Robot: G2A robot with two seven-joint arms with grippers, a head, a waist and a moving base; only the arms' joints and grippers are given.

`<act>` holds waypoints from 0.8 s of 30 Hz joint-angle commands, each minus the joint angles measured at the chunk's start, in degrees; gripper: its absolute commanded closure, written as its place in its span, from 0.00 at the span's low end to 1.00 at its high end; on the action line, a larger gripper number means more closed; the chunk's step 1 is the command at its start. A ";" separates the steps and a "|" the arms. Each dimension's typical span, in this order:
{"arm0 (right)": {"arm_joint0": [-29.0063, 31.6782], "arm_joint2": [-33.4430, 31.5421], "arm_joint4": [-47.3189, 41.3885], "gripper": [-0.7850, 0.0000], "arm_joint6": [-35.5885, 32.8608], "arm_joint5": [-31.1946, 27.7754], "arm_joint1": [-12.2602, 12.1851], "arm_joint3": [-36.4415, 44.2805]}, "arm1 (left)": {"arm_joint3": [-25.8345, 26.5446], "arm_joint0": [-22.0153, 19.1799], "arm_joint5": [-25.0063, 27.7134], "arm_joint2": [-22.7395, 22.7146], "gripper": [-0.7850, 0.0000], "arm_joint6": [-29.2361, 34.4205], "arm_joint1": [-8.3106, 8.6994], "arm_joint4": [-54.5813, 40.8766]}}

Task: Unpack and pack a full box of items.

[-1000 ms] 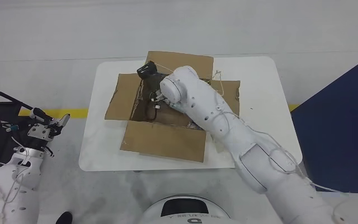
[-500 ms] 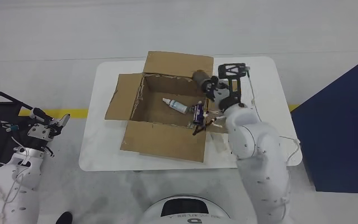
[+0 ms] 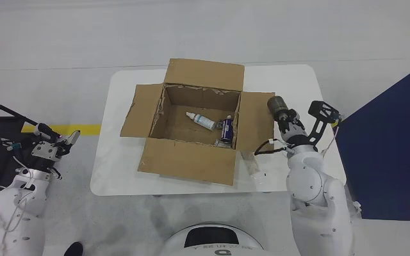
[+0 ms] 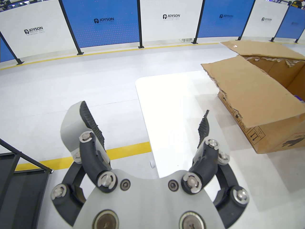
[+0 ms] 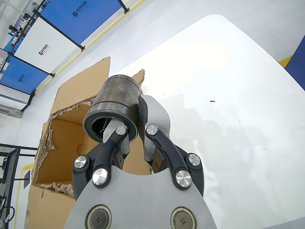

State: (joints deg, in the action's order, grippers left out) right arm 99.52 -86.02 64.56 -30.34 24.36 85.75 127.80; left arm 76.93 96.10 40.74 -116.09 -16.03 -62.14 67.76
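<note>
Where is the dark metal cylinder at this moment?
In the top view, the metal cylinder is held in the jaws of the right gripper, over the table, at the outer edge of the cardboard box's right flap.

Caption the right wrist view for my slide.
Right gripper clamps a dark metal cylindrical sleeve beside the open brown cardboard box on the white table.
</note>
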 commanded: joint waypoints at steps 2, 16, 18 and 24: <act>-1.24 1.51 1.16 1.00 -0.99 0.92 0.03 -2.61 | 0.00 0.00 0.00 0.00 0.00 0.00 0.00 0.00; -9.05 -14.19 0.19 1.00 -16.88 18.65 -0.95 -8.83 | 0.00 0.00 0.00 0.00 0.00 0.00 0.00 0.00; -10.28 -13.45 8.12 1.00 -21.96 20.41 -1.49 -9.96 | 0.00 0.00 0.00 0.00 0.00 0.00 0.00 0.00; -19.05 -11.96 31.34 1.00 -37.15 12.45 -1.72 -22.10 | 0.00 0.00 0.00 0.00 0.00 0.00 0.00 0.00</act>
State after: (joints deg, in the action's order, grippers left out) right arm 82.70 -97.77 91.61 -65.02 39.93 83.79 108.55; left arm 76.93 96.10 40.74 -116.09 -16.03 -62.14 67.76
